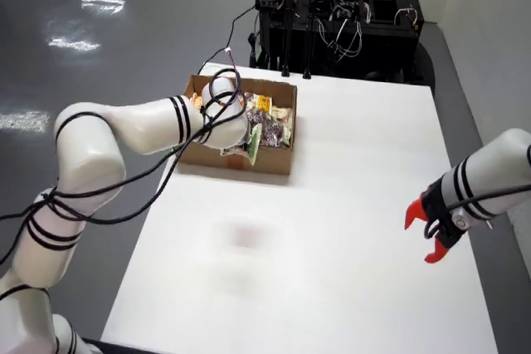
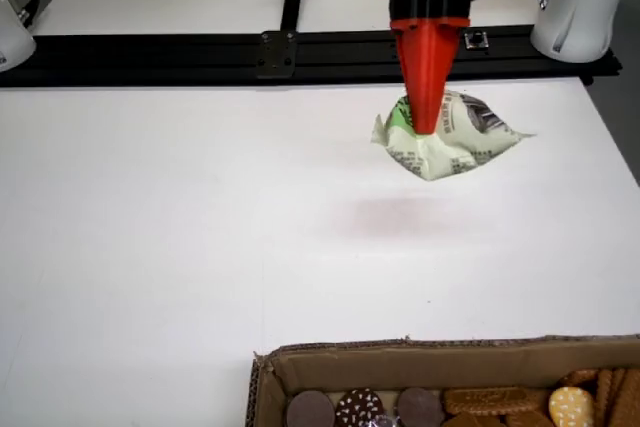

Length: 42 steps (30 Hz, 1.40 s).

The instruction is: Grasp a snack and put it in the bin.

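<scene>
The red end effector pinches a crumpled green-and-white snack bag, which hangs above the white table.

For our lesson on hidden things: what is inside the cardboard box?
Several snack packs lie in the box. In the wide view the arm covers its left part. The claw is shut on a bag. The box floor is hidden.
</scene>
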Tool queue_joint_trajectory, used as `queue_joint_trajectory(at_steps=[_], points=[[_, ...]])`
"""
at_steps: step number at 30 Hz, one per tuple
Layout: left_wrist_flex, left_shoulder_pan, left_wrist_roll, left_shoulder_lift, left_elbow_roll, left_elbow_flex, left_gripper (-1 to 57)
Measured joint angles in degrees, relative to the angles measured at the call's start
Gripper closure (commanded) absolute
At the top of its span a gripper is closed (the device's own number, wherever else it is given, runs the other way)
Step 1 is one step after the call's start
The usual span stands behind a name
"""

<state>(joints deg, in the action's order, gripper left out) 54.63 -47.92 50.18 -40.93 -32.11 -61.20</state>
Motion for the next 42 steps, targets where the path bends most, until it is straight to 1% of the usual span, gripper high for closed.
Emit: queue_joint_trajectory(at_steps=[10, 19, 28, 29, 30, 34, 36, 39, 42], points=[[-1.77, 5.89, -7.35, -7.36, -0.12, 13.63, 56.9], [-5.19, 10.08, -11.24, -11.27, -0.28, 21.22, 56.9], [-5.95, 12.93, -15.02, -16.89, 0.02, 31.69, 56.3], [-5.94, 13.09, -15.35, -17.45, 0.10, 32.77, 54.7], [-5.91, 13.26, -15.73, -17.99, 0.17, 33.82, 51.7], [-5.87, 13.70, -17.05, -19.56, 0.59, 36.71, 35.5], [-5.92, 13.88, -17.61, -20.07, 0.81, 37.66, 29.5], [-5.93, 14.10, -18.23, -20.90, 1.07, 39.13, 23.9], [-5.53, 14.22, -18.96, -22.04, 1.38, 41.19, 20.6]])
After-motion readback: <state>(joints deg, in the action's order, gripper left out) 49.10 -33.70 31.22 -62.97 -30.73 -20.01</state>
